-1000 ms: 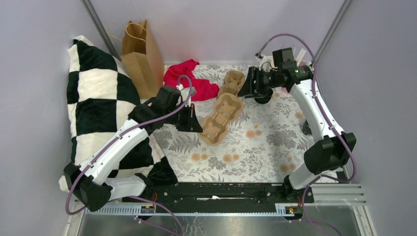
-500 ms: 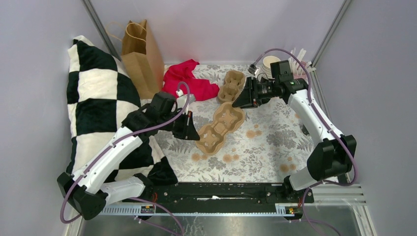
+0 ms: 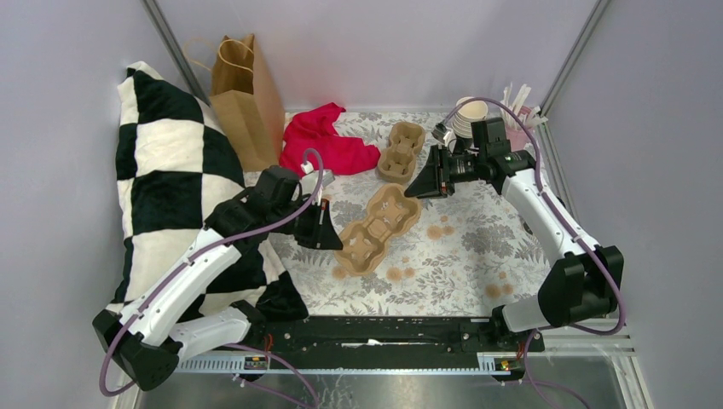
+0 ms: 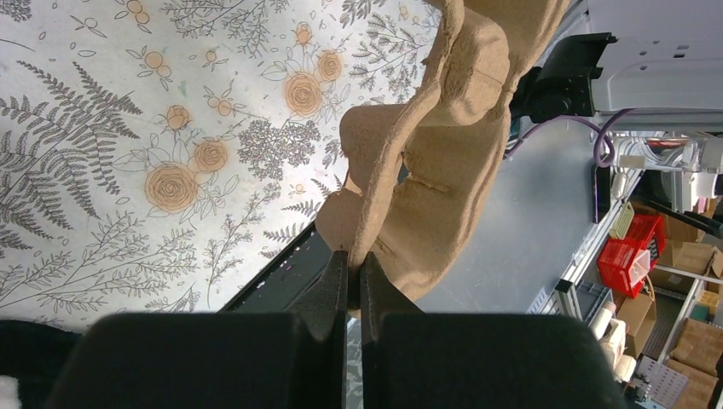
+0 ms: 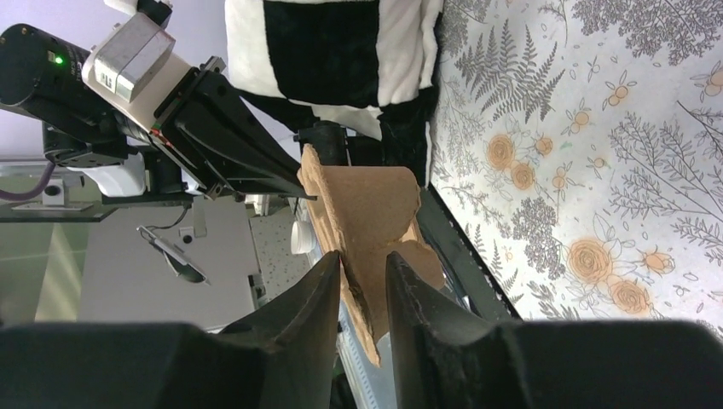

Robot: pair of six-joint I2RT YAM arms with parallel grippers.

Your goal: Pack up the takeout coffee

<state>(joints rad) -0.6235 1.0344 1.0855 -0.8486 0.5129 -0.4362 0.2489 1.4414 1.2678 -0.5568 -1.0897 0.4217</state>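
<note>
The step in hand looks like readying a carrier rather than handling the drink itself; a moulded pulp cup carrier (image 3: pixel 375 228) lies at an angle in the middle of the overhead view, above the flowered surface (image 3: pixel 477 256). The left hand (image 4: pixel 352 260) has its fingers pressed together on the thin rim at the carrier's lower-left end, a firm pinch with no gap showing. The right hand (image 5: pixel 362 264) sits at the carrier's upper-right end; its fingers stand apart on either side of the cardboard edge, one finger about touching it, the other with a sliver of space, so nothing is clamped there yet.

The takeout coffee cannot be made out in any view; it may be hidden behind the right arm near the upper right of the overhead view, where a stack of lidless cups (image 3: pixel 471 111) shows; I cannot say more. A second carrier (image 3: pixel 401 152) lies just above the first, and a paper bag (image 3: pixel 247 94) stands at upper left.

The next move likely calls for the right hand to nip that edge squarely; then both ends can be steadied or set flat, wells up, without tearing the soft pulp.
</note>
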